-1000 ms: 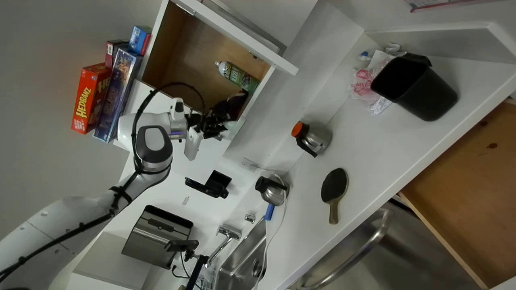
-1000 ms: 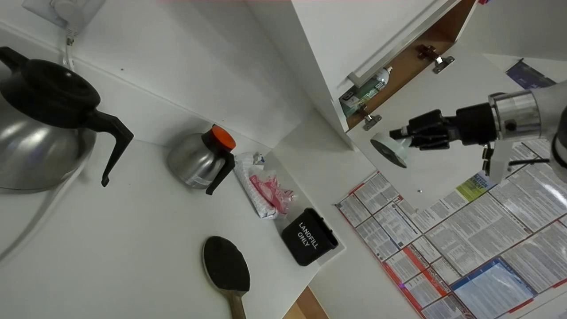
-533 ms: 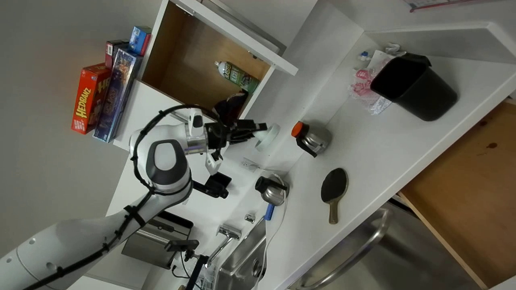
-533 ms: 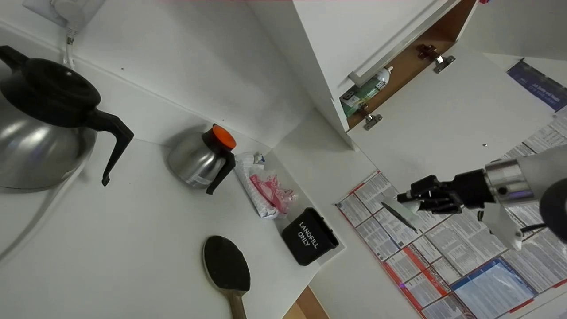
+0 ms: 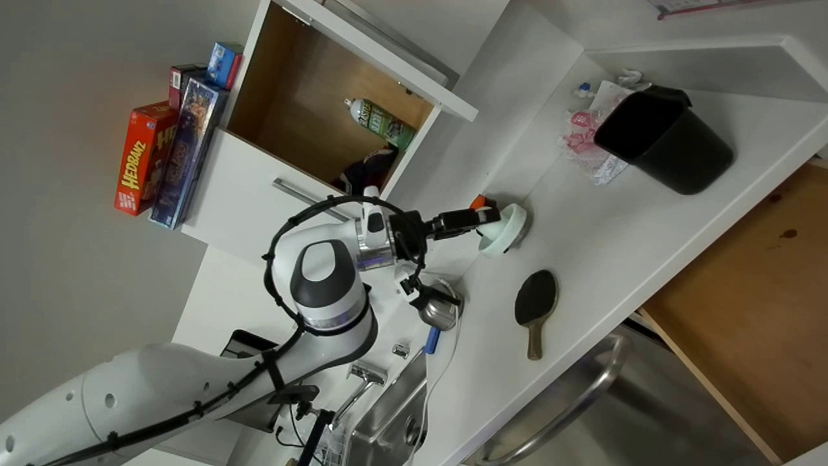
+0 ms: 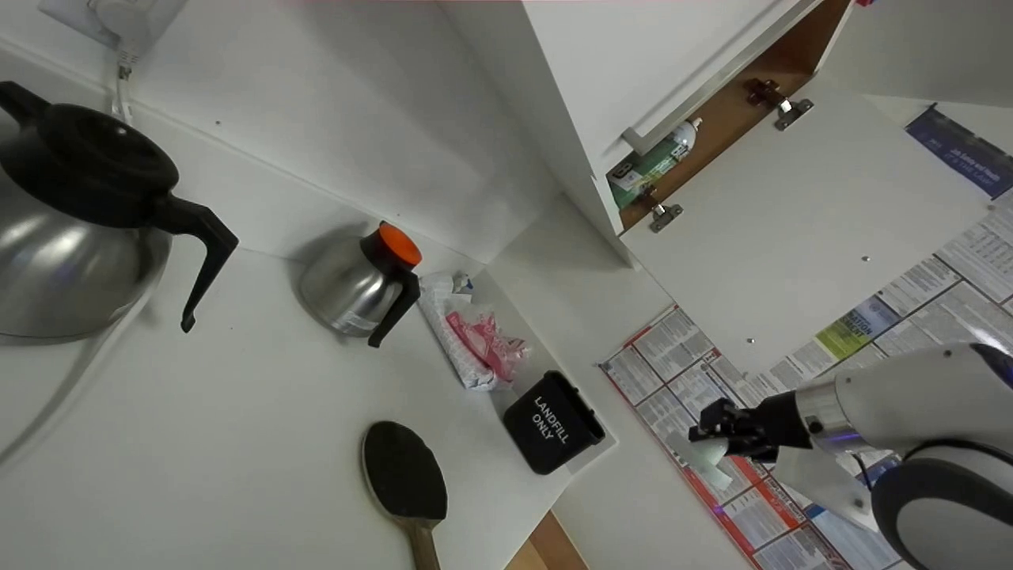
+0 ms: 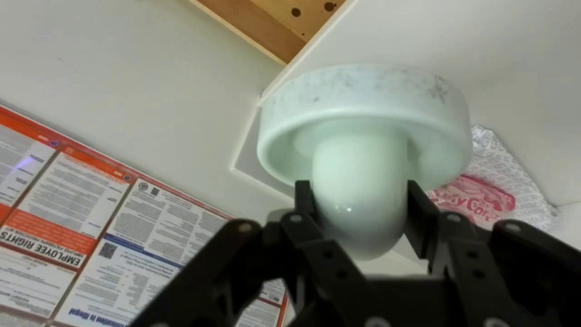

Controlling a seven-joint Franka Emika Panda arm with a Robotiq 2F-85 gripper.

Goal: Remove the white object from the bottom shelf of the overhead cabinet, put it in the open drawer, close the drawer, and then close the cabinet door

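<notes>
My gripper [image 7: 358,200] is shut on the white object [image 7: 363,150], its fingers pressing on both sides of the rounded knob; the wide flared rim faces away from the palm. In an exterior view the white object [image 5: 504,231] hangs in the air in front of the counter's carafe, below the overhead cabinet [image 5: 310,71]. The bottom shelf [image 5: 424,113] of that cabinet has a green spray can and a dark item by it. The cabinet door [image 6: 807,206] stands open on its hinges. The drawer [image 5: 744,278] is pulled out, its wooden inside showing; it also peeks in at the wrist view's top.
On the counter are an orange-lidded carafe [image 6: 348,285], a dark paddle [image 5: 537,304], a black bin [image 5: 673,142] and crumpled plastic packaging [image 6: 483,336]. Another carafe [image 5: 441,310] stands near the sink [image 5: 394,401]. Posters [image 6: 791,412] cover the wall beyond.
My arm has carried the white object away from the cabinet, lower and out over the counter toward the drawer side. The grip looks the same; cabinet door and drawer have not moved.
</notes>
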